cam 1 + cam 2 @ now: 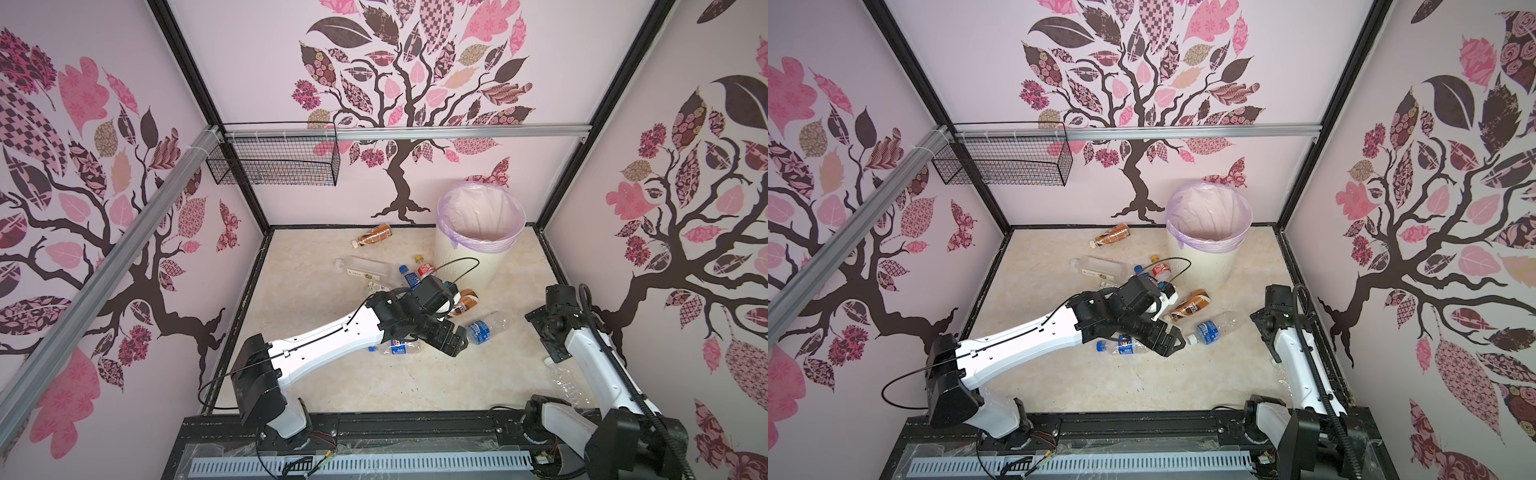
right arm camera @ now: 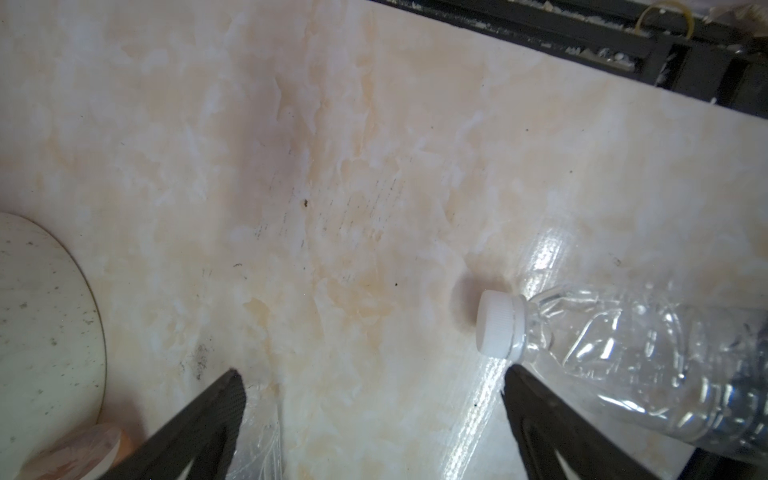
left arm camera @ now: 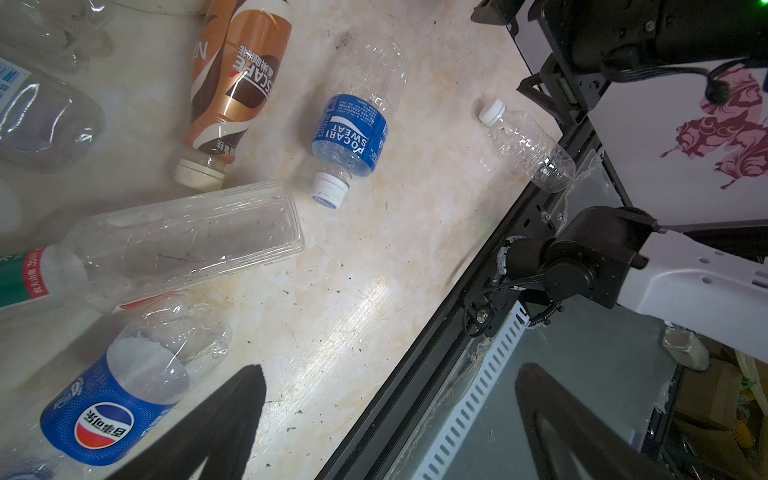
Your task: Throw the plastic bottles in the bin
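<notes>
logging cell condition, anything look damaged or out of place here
Bottles lie scattered over the tabletop, none visible inside the upright bin. The white-capped clear bottle near the right edge is crumpled, and the Pepsi bottle looks crushed at its clear end too.

The left arm starts at the near edge of the desk, by the left corner. It stretches out over the middle of the desk. Its black wrist is bent, and the left hand points to the right side, well above the desk. In the left wrist view its two fingers are spread wide with nothing between them. The right arm is folded up beside the right edge, close to the near right corner. The right hand points down at the desk. Its fingers are spread wide too, with nothing between them.
</notes>
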Controlling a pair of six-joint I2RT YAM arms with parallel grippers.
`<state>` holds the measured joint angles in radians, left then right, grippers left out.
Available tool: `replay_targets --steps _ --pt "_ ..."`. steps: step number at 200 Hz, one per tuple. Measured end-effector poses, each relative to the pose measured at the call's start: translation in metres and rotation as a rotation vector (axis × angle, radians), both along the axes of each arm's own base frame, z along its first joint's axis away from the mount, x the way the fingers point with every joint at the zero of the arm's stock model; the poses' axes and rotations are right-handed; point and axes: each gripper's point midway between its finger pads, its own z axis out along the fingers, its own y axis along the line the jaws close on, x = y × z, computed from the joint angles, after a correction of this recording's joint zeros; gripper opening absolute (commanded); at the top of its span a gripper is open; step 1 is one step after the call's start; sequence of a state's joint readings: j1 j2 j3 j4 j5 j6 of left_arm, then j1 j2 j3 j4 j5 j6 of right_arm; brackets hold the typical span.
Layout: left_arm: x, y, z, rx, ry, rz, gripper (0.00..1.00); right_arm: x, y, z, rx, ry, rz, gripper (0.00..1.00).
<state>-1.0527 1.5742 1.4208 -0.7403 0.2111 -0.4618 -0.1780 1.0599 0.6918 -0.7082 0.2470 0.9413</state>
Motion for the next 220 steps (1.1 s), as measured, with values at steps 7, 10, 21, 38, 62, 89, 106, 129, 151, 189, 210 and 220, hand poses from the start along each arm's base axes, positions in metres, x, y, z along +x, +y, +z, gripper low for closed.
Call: replay_targets --steps 7,10,21,38,62,89,106,129,151,189,210,220 --pt "0.0 0.0 0.002 -0.005 -0.003 -0.001 0.98 -0.002 0.0 -0.002 -0.003 0.009 0.0 1.0" --pt "0.0 0.0 0.002 -0.007 -0.005 -0.001 0.98 -0.003 0.0 -0.003 -0.004 0.013 0.0 0.99" --pt "0.0 0.0 0.004 -0.012 -0.009 -0.003 0.98 -0.008 -0.001 -0.007 -0.009 0.029 -0.001 0.99" --pt "0.0 -0.001 0.004 -0.013 -0.013 -0.006 0.98 -0.015 -0.001 -0.014 -0.01 0.057 -0.001 0.99" --pt "0.0 -0.001 0.005 -0.016 -0.017 -0.01 0.98 -0.022 0.001 -0.02 -0.004 0.087 -0.001 0.99" --pt "0.001 -0.001 0.005 -0.017 -0.019 -0.012 0.98 -0.026 0.001 -0.022 -0.005 0.092 -0.001 0.99" --pt "0.0 -0.001 0.004 -0.017 -0.018 -0.012 0.98 -0.026 0.0 -0.021 -0.007 0.087 -0.005 0.99" --pt "-0.001 0.0 0.004 -0.018 -0.018 -0.012 0.98 -0.03 -0.001 -0.026 -0.006 0.095 -0.01 0.99" --pt "-0.001 0.001 0.006 -0.024 -0.022 -0.012 0.98 -0.037 -0.002 -0.034 -0.002 0.117 -0.01 0.99" --pt "-0.001 0.001 0.006 -0.025 -0.022 -0.012 0.98 -0.038 -0.001 -0.041 0.005 0.124 0.004 0.99" --pt "-0.001 0.0 0.007 -0.026 -0.023 -0.012 0.98 -0.033 0.0 -0.042 0.015 0.114 0.014 1.0" --pt "0.0 0.0 0.007 -0.027 -0.024 -0.012 0.98 -0.031 0.001 -0.043 0.019 0.11 0.022 0.99"
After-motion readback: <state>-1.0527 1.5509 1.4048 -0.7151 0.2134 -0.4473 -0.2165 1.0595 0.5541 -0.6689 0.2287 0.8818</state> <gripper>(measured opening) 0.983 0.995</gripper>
